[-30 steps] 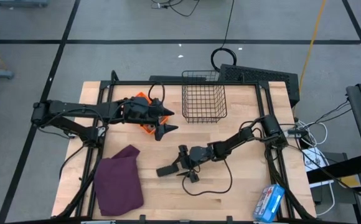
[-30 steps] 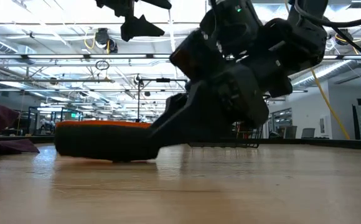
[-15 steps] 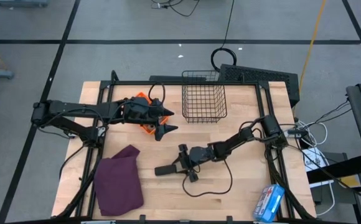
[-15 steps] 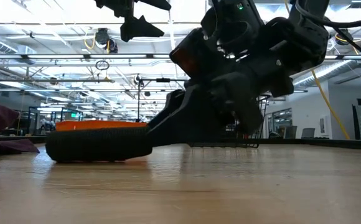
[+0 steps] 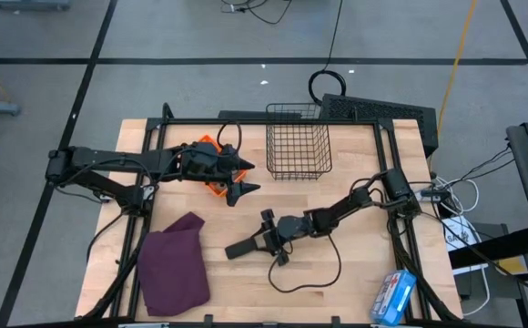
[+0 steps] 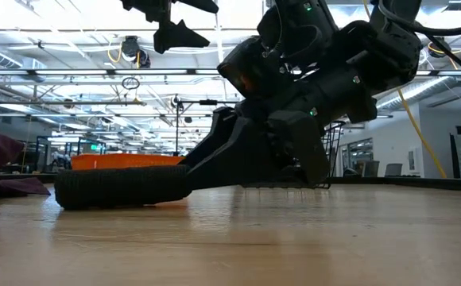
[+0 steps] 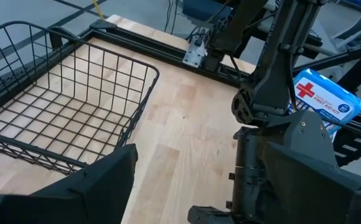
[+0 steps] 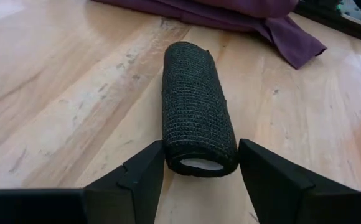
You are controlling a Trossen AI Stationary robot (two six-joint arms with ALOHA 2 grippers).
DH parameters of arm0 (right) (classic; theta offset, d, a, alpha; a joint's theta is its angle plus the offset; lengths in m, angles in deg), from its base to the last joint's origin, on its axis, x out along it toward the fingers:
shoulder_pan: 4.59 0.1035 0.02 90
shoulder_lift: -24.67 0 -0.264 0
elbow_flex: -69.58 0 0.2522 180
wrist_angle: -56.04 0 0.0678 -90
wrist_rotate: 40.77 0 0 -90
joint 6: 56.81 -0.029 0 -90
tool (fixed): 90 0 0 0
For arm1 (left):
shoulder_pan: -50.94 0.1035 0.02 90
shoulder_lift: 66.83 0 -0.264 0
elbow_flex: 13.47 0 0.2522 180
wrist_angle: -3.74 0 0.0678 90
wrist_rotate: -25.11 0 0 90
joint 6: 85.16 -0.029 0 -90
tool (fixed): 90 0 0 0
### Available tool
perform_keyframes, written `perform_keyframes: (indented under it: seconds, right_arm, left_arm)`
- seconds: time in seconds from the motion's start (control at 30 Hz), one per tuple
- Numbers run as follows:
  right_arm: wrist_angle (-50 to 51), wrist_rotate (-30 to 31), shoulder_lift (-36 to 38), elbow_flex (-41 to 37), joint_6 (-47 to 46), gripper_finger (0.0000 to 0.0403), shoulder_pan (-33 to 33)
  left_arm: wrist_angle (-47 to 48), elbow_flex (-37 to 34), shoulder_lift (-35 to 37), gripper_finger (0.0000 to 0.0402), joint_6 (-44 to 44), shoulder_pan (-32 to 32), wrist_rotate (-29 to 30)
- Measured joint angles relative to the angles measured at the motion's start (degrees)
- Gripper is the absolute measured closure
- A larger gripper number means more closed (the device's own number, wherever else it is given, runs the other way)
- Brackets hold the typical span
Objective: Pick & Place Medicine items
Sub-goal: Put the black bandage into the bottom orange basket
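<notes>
No white bottles show in any view. A black mesh-wrapped roll (image 5: 244,247) lies on its side on the table's near middle, also seen in the low view (image 6: 119,187) and the right wrist view (image 8: 196,106). My right gripper (image 5: 269,240) sits low at the roll's right end, closing on it (image 8: 200,180). My left gripper (image 5: 242,179) hangs open above the table next to the orange tray (image 5: 211,146). Its fingers are wide apart in the left wrist view (image 7: 193,193). My right gripper has the black roll's end (image 8: 199,158), the one facing the table's right, between its two fingers (image 8: 137,174). It comes in low and nearly level from the table's right, fingers lying along the roll. The roll rests lengthwise on the table.
A wire basket (image 5: 298,141) stands at the far middle, just right of my left gripper (image 7: 50,106). A maroon cloth (image 5: 173,264) lies at the near left, beyond the roll (image 8: 230,12). A blue-and-white packet (image 5: 393,296) sits at the near right corner. A cable loops under the right arm.
My right gripper has turned a little, and the black roll has slid along the table with it, still lying on its side. The left arm has kept still.
</notes>
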Motion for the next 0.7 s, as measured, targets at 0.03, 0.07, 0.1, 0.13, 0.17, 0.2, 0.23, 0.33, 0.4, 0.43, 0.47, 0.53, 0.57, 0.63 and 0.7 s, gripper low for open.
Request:
perform_keyframes:
  seconds: [0.03, 0.07, 0.1, 0.13, 0.17, 0.2, 0.23, 0.33, 0.4, 0.43, 0.47, 0.53, 0.57, 0.63, 0.7]
  right_arm:
    - [0.0, 0.0, 0.0, 0.0, 0.1, 0.0217, 0.0]
    - [0.0, 0.0, 0.0, 0.0, 0.2, 0.0223, 0.0]
    - [0.0, 0.0, 0.0, 0.0, 0.2, 0.0231, 0.0]
    - [0.0, 0.0, 0.0, 0.0, 0.2, 0.0240, 0.0]
    - [0.0, 0.0, 0.0, 0.0, 0.2, 0.0250, 0.0]
    - [0.0, -0.1, 0.0, 0.0, 0.2, 0.0261, 0.0]
    - [0.0, -0.1, 0.0, 0.0, 0.2, 0.0273, 0.0]
    - [0.0, -0.1, 0.0, 0.0, 0.2, 0.0309, 0.0]
    - [0.0, -0.4, 0.0, 0.0, 0.2, 0.0333, 0.0]
    - [0.0, -1.4, 0.0, 0.0, 0.2, 0.0346, -0.1]
    - [0.0, -2.4, 0.0, 0.0, 0.2, 0.0359, -0.1]
    - [0.0, -3.6, 0.0, 0.0, 0.3, 0.0385, -0.1]
    - [0.0, -4.2, 0.0, 0.0, 0.8, 0.0390, -0.1]
    - [0.0, -4.3, 0.1, 0.0, 1.4, 0.0390, 0.0]
    - [2.5, -4.4, 1.7, -0.1, 1.4, 0.0391, 0.0]
  left_arm:
    - [0.0, 0.0, 0.0, 0.0050, 0.0, 0.0, 0.0]
    - [0.0, 0.0, 0.0, 0.0050, 0.0, 0.0, 0.0]
    - [0.0, 0.0, 0.0, 0.0050, 0.0, 0.0, 0.0]
    - [0.0, 0.0, 0.0, 0.0050, 0.0, 0.0, 0.0]
    - [0.0, 0.0, 0.0, 0.0050, 0.0, 0.0, 0.0]
    - [0.0, 0.0, 0.0, 0.0050, 0.0, 0.0, 0.0]
    - [0.0, 0.0, 0.0, 0.0050, 0.0, 0.0, 0.0]
    - [0.0, 0.0, 0.0, 0.0050, 0.1, 0.0, 0.0]
    - [0.0, 0.0, 0.0, 0.0050, 0.1, 0.0, 0.0]
    - [0.0, 0.0, 0.0, 0.0050, 0.1, 0.0, 0.0]
    - [0.0, 0.0, 0.0, 0.0050, 0.1, 0.0, 0.0]
    - [0.0, 0.0, 0.0, 0.0050, 0.2, 0.0, 0.0]
    - [0.0, 0.0, 0.0, 0.0050, 0.2, 0.0, 0.0]
    - [0.0, 0.0, 0.0, 0.0050, 0.2, 0.0, 0.0]
    - [0.3, 0.0, 0.0, 0.0050, 0.2, 0.0, 0.0]
